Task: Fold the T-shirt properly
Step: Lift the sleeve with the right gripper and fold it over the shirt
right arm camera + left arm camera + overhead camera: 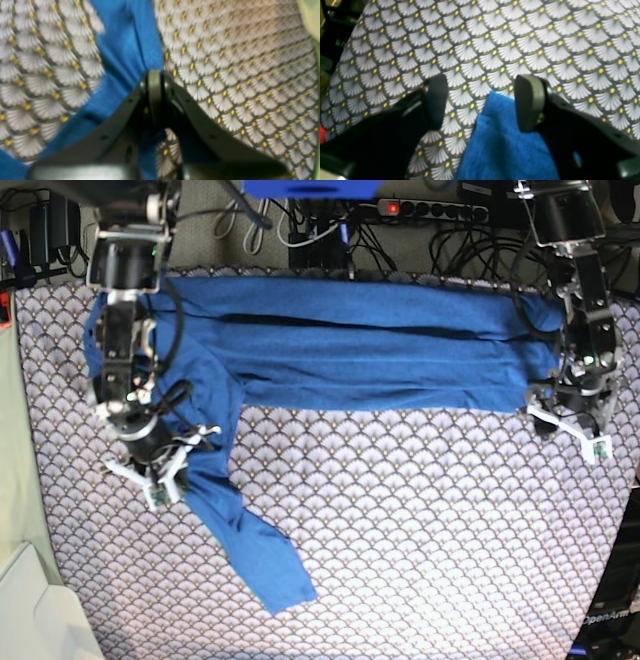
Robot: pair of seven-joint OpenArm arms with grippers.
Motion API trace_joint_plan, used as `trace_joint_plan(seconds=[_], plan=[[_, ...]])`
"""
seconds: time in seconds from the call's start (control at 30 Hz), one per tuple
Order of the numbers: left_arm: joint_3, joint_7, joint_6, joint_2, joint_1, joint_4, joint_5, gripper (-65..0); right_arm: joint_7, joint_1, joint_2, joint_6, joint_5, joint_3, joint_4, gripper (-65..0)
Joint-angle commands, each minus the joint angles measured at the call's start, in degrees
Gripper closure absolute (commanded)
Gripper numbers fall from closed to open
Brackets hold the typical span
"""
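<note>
The blue T-shirt (380, 350) lies folded into a long band across the far side of the table, with one long sleeve (240, 530) trailing toward the front left. My right gripper (160, 468) sits at that sleeve's upper part. In the right wrist view its fingers (155, 85) are shut, and the blue cloth (127, 50) wrinkles toward their tips. My left gripper (570, 423) hovers at the band's right end. In the left wrist view it (482, 102) stands open, and a corner of the shirt (502, 135) lies between the jaws beside the right finger (528, 102).
The scallop-patterned tablecloth (420, 530) covers the whole table. A power strip (430, 210) and cables run along the back edge. A pale box (40, 620) stands off the front left corner. The table's right edge (335, 75) shows in the left wrist view.
</note>
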Motion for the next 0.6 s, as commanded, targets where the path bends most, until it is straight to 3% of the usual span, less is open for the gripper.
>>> trace_joint_plan(seconds=[0.0, 0.13, 0.27, 0.43, 0.57], plan=[[-0.3, -1.1, 0.3, -0.9, -0.8, 1.1, 0.0, -41.2, 1.0, 0.0, -0.1, 0.9, 0.9, 0.1, 3.2, 0.0], [-0.3, -1.1, 0.3, -0.9, -0.8, 1.1, 0.0, -41.2, -2.3, -3.6, -3.7, 5.5, 0.5, 0.1, 11.9, 0.0], [-0.3, -1.1, 0.3, -0.9, -0.8, 1.1, 0.0, -41.2, -5.6, -7.5, -6.0, 5.7, 0.5, -2.1, 18.9, 0.0], [0.1, -1.1, 0.3, -0.9, -0.8, 1.1, 0.0, -41.2, -6.5, -13.2, -6.6, 5.3, 0.6, -8.7, 24.0, 0.0], [0.2, -1.1, 0.3, -0.9, -0.8, 1.1, 0.0, -41.2, -6.5, -16.7, -10.1, 5.3, 0.5, -10.4, 26.2, 0.0]])
